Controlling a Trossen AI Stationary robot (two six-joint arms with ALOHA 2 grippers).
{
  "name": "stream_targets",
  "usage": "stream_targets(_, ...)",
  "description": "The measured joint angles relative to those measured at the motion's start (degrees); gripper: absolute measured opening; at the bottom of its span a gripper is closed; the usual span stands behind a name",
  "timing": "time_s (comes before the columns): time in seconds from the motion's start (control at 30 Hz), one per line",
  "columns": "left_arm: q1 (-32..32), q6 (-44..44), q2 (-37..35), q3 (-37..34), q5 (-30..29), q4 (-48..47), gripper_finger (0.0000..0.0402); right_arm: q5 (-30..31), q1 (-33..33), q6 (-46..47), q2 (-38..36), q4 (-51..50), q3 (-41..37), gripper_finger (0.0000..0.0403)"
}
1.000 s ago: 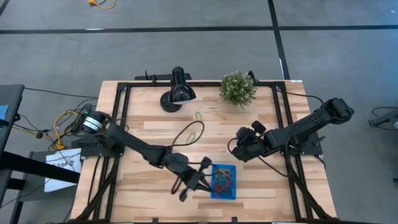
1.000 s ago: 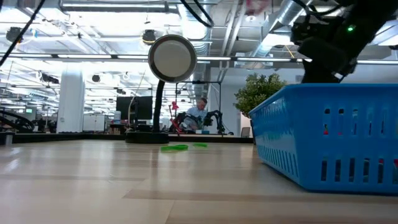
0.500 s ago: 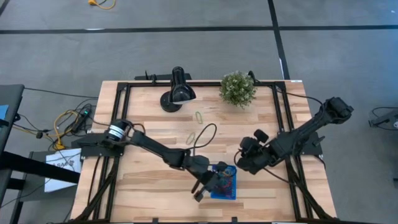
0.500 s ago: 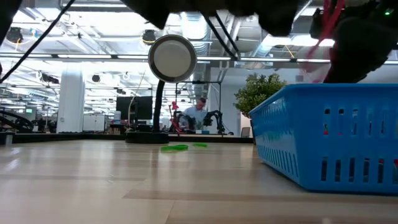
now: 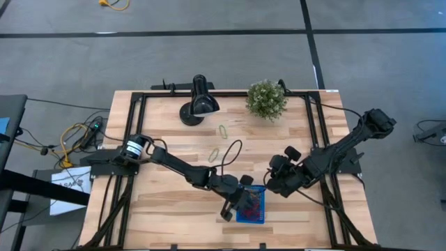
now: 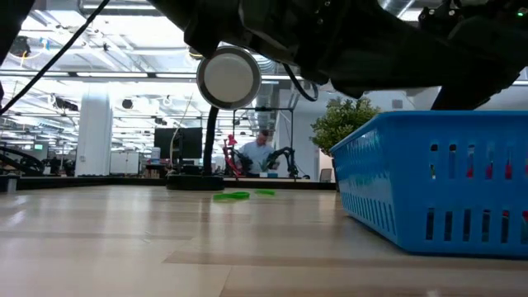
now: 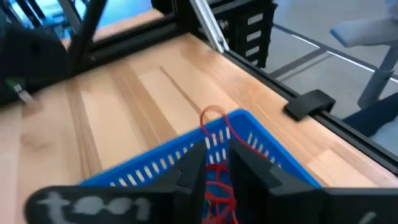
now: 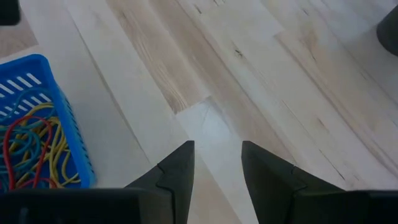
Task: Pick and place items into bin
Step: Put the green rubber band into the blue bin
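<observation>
Left gripper (image 7: 217, 165) hanging over bin (image 5: 252, 204), fingers opening, releasing limp red band (image 7: 214, 121); light, floppy, likely snagging. Right gripper (image 8: 217, 163) idling at bin's 3 o'clock, fingers parted, holding nothing.

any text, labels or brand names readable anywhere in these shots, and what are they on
None can be read.
A white sheet on the floor left of the table carries dark print, too small to read.
A pale mark on the left gripper body is blurred, illegible.
The blue bin, rubber bands, lamp and plant show no lettering.
</observation>
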Motion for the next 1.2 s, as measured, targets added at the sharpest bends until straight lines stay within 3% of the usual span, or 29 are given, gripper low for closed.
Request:
stream_targets(0.3,0.8,-2.97,-3.78,-0.04,-0.67,-4.42,0.0102,0.0,-0.01,-0.02,0.0,0.73,0.0,0.0129)
stream_targets(0.43,1.3,-3.55,-12.58,-0.02,-4.61,-13.25,0.0095,-0.08,-0.01,-0.04,0.0,3.96,0.0,0.0129)
stream_targets(0.63,1.24,-3.68,-30.17,0.0,-16.65,-32.94,0.0082,-0.15,-1.68,2.51,0.02,7.68,0.0,0.0129)
stream_targets(0.77,1.24,-5.34,-41.32,0.0,-22.81,-46.88,0.0077,1.26,-5.13,-9.38,0.02,12.04,-0.02,0.0129)
stream_targets(0.87,1.26,-6.68,-48.41,0.0,-25.93,-55.82,0.0077,2.57,-8.71,-18.97,0.03,21.22,-0.02,0.0129)
stream_targets(1.1,1.24,-10.21,-59.93,-0.32,-32.19,-66.49,0.0077,-8.47,-19.02,-38.41,8.79,51.66,0.38,0.0129)
stream_targets(1.2,1.26,-10.28,-62.61,-0.7,-33.87,-67.82,0.0077,-10.62,-23.26,-45.98,15.07,54.77,2.27,0.0129)
